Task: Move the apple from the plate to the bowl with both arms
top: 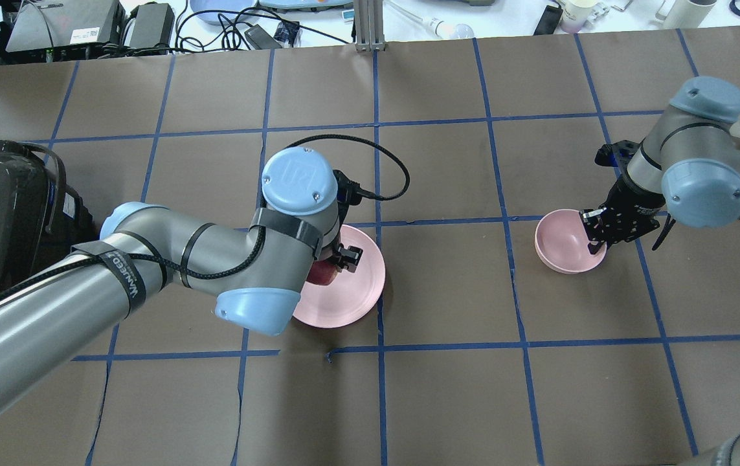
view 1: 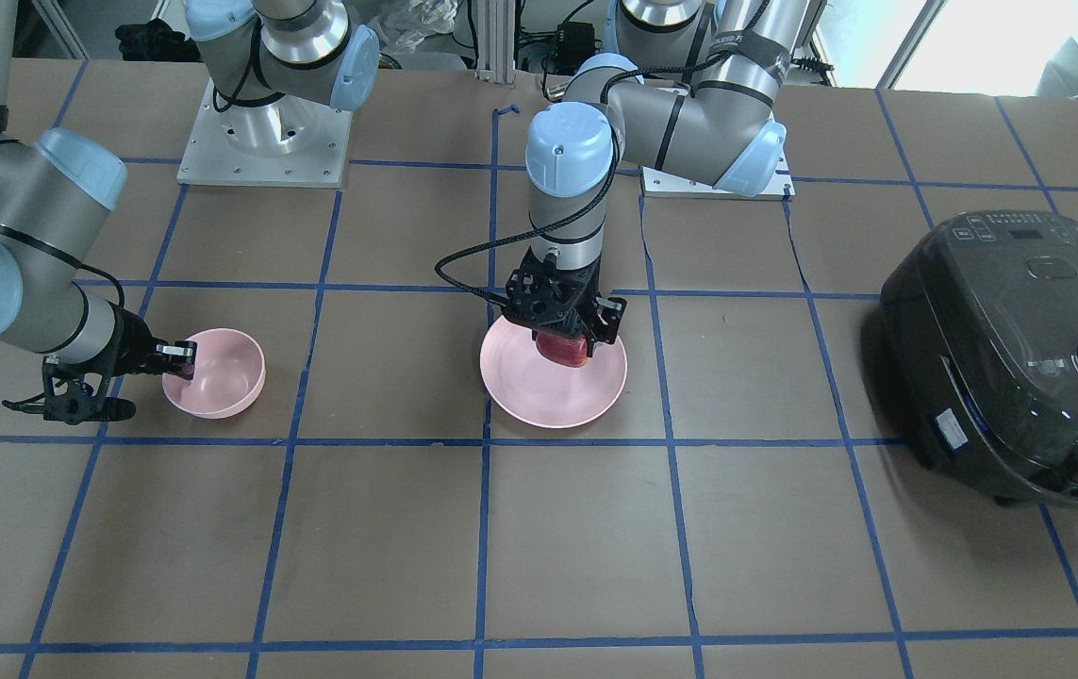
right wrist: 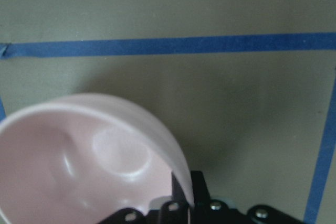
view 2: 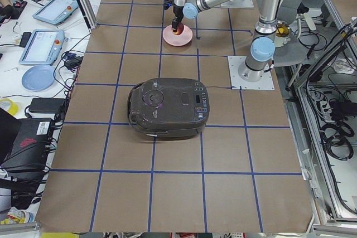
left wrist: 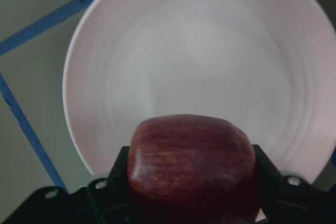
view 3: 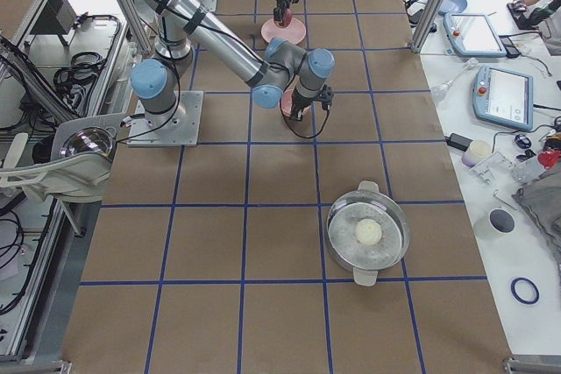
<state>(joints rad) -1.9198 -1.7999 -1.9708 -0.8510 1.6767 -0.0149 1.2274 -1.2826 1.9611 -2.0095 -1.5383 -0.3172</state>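
The dark red apple (view 1: pixel 564 349) is held between the fingers of my left gripper (view 1: pixel 567 330), which is shut on it over the back part of the pale pink plate (view 1: pixel 548 396). In the left wrist view the apple (left wrist: pixel 191 161) fills the jaws, with the plate (left wrist: pixel 199 61) just beneath; I cannot tell if they touch. The pink bowl (view 1: pixel 227 372) sits one grid square away. My right gripper (view 1: pixel 182 361) is closing on the bowl's rim. The right wrist view shows the bowl (right wrist: pixel 79 156) empty, its rim between the fingers at the bottom.
A black rice cooker (view 1: pixel 1010 358) stands on the robot's far left side of the table. A metal pot (view 3: pixel 368 232) with a white round thing in it stands on the far right side. Blue tape lines grid the brown table.
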